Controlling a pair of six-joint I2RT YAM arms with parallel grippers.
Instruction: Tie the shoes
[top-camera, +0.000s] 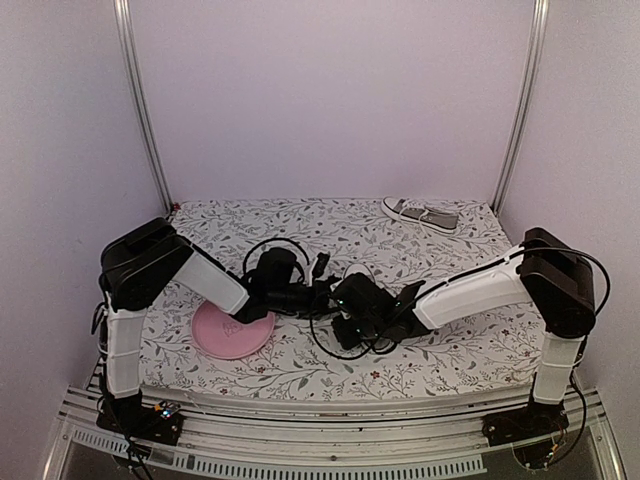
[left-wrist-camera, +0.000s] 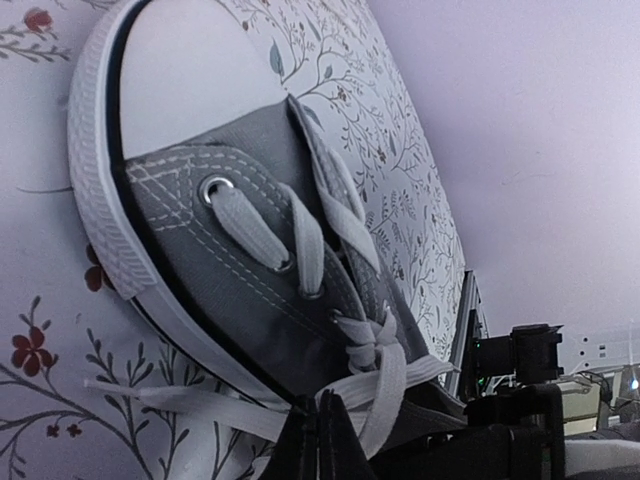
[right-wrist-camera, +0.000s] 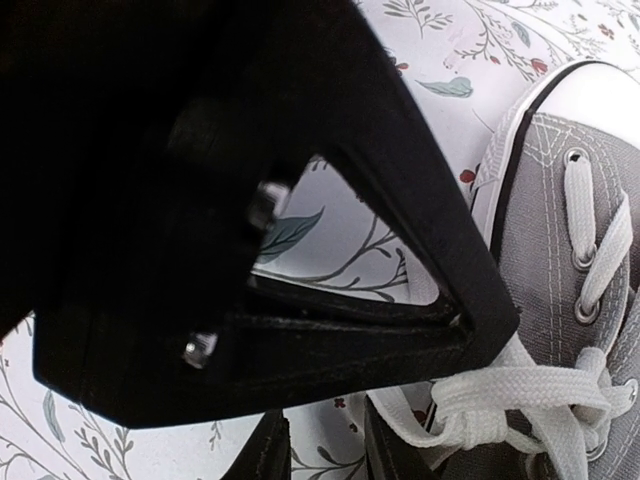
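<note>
You're working both arms at mid-table on the floral cloth (top-camera: 300, 220), with the wrists meeting just right of the pink plate (top-camera: 225, 338). The grey sneaker (left-wrist-camera: 250, 290) is sitting under the two grippers there and is mostly hidden in the top view. The wrist views are showing it close up, with its white toe cap (left-wrist-camera: 190, 70) pointing away from both cameras. The second sneaker (top-camera: 422, 214) is lying alone at the far right back of the cloth, well apart from both arms.

You're holding the left gripper (left-wrist-camera: 320, 415) pressed fully together, fingers touching, right at the laced throat of the shoe. The white lace (left-wrist-camera: 250, 225) is running in to the tips from both sides: a loose strand along the cloth on one side, a loop coming off the tie on the other. I can't tell whether a strand is actually being pinched.

You're holding the right gripper (right-wrist-camera: 325, 430) with a narrow gap, only cloth showing between the fingers. It's hovering just beside the shoe. The bunched knot (right-wrist-camera: 480, 400) of lace is lying next to one finger, and I can't tell if they're touching. A black housing (right-wrist-camera: 200, 200) is blocking most of that wrist view.
</note>
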